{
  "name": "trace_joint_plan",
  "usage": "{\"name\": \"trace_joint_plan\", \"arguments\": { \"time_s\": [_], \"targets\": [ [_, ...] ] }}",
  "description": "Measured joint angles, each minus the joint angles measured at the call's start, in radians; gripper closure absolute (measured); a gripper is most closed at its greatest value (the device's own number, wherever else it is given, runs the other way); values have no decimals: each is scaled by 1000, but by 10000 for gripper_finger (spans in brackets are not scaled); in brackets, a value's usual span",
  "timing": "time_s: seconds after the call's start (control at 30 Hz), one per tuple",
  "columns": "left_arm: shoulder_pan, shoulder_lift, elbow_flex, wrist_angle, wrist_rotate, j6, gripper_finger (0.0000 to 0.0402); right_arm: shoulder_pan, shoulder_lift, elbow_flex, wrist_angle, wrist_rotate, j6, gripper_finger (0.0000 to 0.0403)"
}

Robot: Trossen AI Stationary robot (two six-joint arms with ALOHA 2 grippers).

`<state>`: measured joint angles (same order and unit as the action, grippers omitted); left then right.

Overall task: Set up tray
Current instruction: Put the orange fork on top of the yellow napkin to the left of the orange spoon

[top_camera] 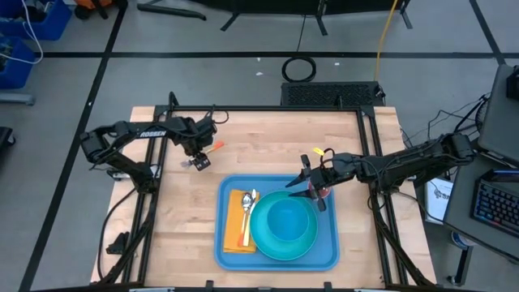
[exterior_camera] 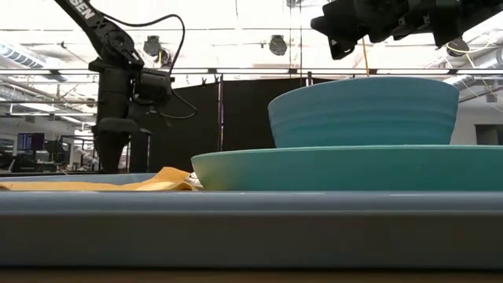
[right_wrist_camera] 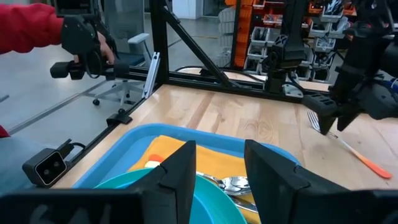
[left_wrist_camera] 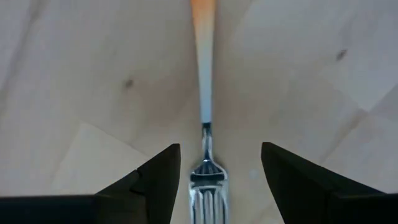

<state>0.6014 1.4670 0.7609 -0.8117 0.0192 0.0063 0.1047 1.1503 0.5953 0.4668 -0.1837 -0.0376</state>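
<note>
The left end effector (top_camera: 197, 154) hangs low over the bare wood of the counter (top_camera: 268, 134), released, its two dark fingers (left_wrist_camera: 158, 180) spread wide with nothing between them but air. Directly under it lies a fork (left_wrist_camera: 206, 149) with an orange handle. From the left wrist view the fork's neck and tines sit squarely in the gap between the fingers, touching neither, and the handle runs straight out ahead of the end effector. So the fork's long axis lies crosswise to the line on which the fingers close, which looks to me like the right alignment for a pinch across the narrow neck; what remains is mainly a drop.

The tray (top_camera: 328, 243) is well apart from that end effector, off toward the right arm's half of the counter and nearer the front edge. It already carries a yellow-orange napkin (top_camera: 233, 235) with a spoon (top_camera: 248, 212) lying on it, and beside them a teal plate (top_camera: 261, 243) with a bowl (top_camera: 284, 223) standing on it.

The right end effector (top_camera: 316, 188) hovers well above the tray's far right corner, by the bowl's rim. Its fingers (right_wrist_camera: 177, 171) stand partly apart and hold nothing. It is much the nearer arm to the tray, but the fork belongs to the left arm, which I would judge must carry it across to the napkin side.
</note>
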Motion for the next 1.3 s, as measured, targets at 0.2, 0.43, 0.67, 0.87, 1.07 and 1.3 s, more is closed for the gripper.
{"name": "trace_joint_plan", "arguments": {
  "time_s": [0.2,0.43,0.67,0.87,1.07,1.3],
  "targets": [
    [0,0,-35,98,-1,13,172,0,0,0,0,3,0,277],
    [0,0,-37,116,-22,34,172,0,11,1,-6,29,0,277],
    [6,0,-37,126,-21,45,172,-1,24,1,9,29,0,277],
    [6,0,-74,168,3,54,172,0,24,2,9,28,0,277],
    [6,-5,-100,196,4,47,172,0,24,2,12,27,0,277],
    [6,-3,-102,220,15,65,202,0,24,2,16,28,0,277]
  ]
}}
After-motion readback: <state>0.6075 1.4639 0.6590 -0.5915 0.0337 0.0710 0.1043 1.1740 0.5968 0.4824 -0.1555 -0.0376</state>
